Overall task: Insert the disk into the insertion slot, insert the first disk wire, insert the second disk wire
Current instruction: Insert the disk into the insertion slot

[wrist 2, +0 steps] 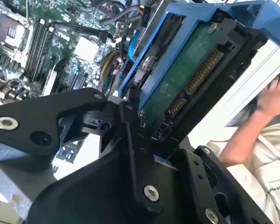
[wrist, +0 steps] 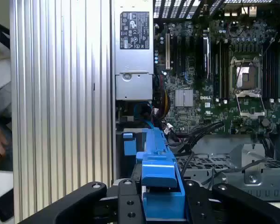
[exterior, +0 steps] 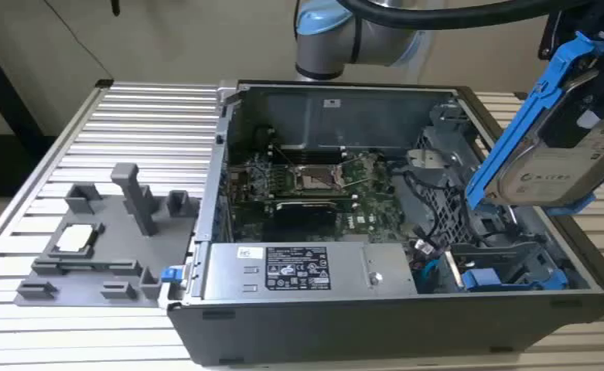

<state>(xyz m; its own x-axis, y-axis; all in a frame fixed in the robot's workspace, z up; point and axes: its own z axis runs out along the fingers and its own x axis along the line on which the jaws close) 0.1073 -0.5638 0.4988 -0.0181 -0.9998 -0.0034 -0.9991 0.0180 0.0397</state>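
Slatted table [exterior: 137,108] carries the open computer case [exterior: 384,325]. The motherboard [exterior: 312,185] lies flat on the case floor, well off to the side of the gripper. The power-supply box [exterior: 291,270] sits along the front wall and isn't involved.

Key relation: the insertion slot [exterior: 508,253], the grey bay with blue fittings in the case's front corner, is below the gripper [wrist 2: 154,126] and apart from it, with clear air between. The disk [exterior: 554,170] isn't in the bay yet; it hangs over that corner of the case.

Disk long axis is steeply tilted, nearer upright than flat. The lower end of the blue carrier points down into the case toward the bay and the upper end is up at the gripper. In the second wrist view the green circuit-board side of the disk faces the camera. In the first wrist view the carrier runs straight out from between the fingers [wrist: 126,196].

Gripper is clamped on the disk: black fingers press both sides of the carrier and nothing else is touching. Judging by that, insertion hasn't started and neither wire is done.
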